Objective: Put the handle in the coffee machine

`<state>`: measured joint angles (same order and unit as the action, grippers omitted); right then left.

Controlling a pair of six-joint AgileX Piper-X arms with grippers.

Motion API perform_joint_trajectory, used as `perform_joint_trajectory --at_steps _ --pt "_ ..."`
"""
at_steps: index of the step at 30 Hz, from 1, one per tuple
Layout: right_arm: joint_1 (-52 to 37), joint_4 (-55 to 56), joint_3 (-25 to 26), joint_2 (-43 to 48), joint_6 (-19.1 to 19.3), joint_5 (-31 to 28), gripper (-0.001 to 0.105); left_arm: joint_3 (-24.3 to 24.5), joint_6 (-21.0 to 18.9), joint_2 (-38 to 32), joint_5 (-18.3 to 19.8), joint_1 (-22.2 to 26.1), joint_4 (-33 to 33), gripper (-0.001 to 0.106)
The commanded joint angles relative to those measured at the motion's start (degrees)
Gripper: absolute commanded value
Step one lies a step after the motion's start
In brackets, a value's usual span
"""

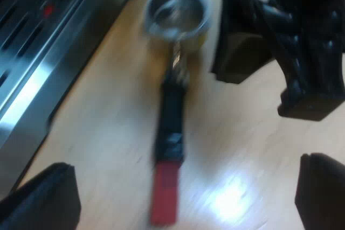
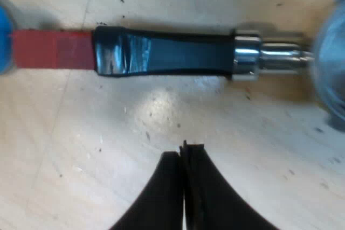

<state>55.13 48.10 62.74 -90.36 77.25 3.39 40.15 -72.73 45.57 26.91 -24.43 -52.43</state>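
Metal holder lying loose on the wooden table beside the espresso machine, left gripper spread wide near its red end, right gripper pinched together, empty, just beside the dark handle

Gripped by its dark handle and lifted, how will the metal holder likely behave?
Probably rigid: the metal holder joins its dark handle through a steel neck. Likely basket-heavy, so it may dip there. The glossy handle could slip.
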Motion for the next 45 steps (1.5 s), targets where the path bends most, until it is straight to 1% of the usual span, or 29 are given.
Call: perform_joint_trajectory --at_steps 1,2,3,4,5,6,7,10,11,12,13,16,17,20,24,28,30,33,38,45 --pt "-0.12 2.08 0.46 2.59 0.06 -3.40 0.000 0.16 1.05 -0.37 3.41 -0.01 0.87 0.082" --pt "-0.30 2.64 0.46 3.88 0.17 -4.98 0.001 0.16 1.07 -0.37 4.61 -0.01 1.06 0.082" --pt "-0.28 2.86 0.46 4.58 0.80 -6.09 0.005 0.02 1.05 -0.37 5.15 -0.01 1.37 0.082" --pt "-0.28 3.03 0.46 5.65 2.00 -6.82 0.013 -0.11 1.23 -0.37 5.09 -0.01 1.70 0.082" --pt "-0.28 3.04 0.46 5.97 2.20 -7.54 0.018 -0.25 1.23 -0.37 5.12 -0.01 1.93 0.082" --pt "-0.28 3.04 0.46 6.30 2.29 -8.34 0.026 -0.61 1.20 -0.37 5.12 -0.01 2.20 0.082" --pt "-0.28 3.24 0.46 6.39 2.31 -9.11 0.032 -0.77 1.30 -0.37 5.12 -0.01 2.20 0.082" --pt "-0.28 3.08 0.03 6.21 2.83 -11.27 0.065 -2.72 2.38 -0.37 7.24 -0.01 2.20 0.082" --pt "-0.28 2.82 -0.12 6.19 3.25 -11.20 0.070 -3.03 2.57 -0.37 7.48 -0.01 2.20 0.082" --pt "-0.28 2.35 -0.60 6.21 4.67 -11.21 0.077 -3.89 2.85 -0.37 8.19 -0.01 2.20 0.082" --pt "-0.28 1.56 -1.20 6.21 5.18 -11.21 0.079 -4.65 3.18 -0.37 8.37 -0.01 2.20 0.082" --pt "-0.44 -0.27 -2.96 6.21 4.94 -13.38 0.079 -5.53 4.02 -0.37 8.43 -0.01 2.20 0.083" --pt "-0.73 -0.76 -3.53 6.21 4.45 -13.79 0.079 -5.53 4.16 -0.37 8.43 -0.01 2.20 0.085" --pt "-2.19 -3.49 -5.84 6.21 3.60 -13.93 0.079 -5.52 4.22 -0.37 8.12 -0.01 3.63 0.091" --pt "-4.87 -8.70 -8.25 6.09 3.99 -13.92 0.079 -5.52 4.22 -0.37 8.12 -0.01 5.20 0.092" --pt "-7.20 -12.96 -9.41 6.10 5.32 -13.04 0.079 -5.52 4.22 -0.37 8.12 -1.27 5.22 0.092" --pt "-8.04 -13.83 -9.77 6.10 5.31 -12.17 0.079 -5.52 4.08 -0.37 8.12 -2.13 5.22 0.092" --pt "-9.16 -14.59 -10.86 6.10 5.31 -11.55 0.079 -5.52 4.07 -0.37 6.88 -3.22 5.22 0.092" --pt "-10.01 -17.49 -11.73 5.10 5.31 -9.12 0.079 -5.52 3.76 -0.37 6.08 -3.20 6.56 0.092" --pt "-10.01 -21.82 -11.73 0.34 5.10 -8.91 0.079 -5.52 3.11 -0.37 5.93 -3.20 6.89 0.092"
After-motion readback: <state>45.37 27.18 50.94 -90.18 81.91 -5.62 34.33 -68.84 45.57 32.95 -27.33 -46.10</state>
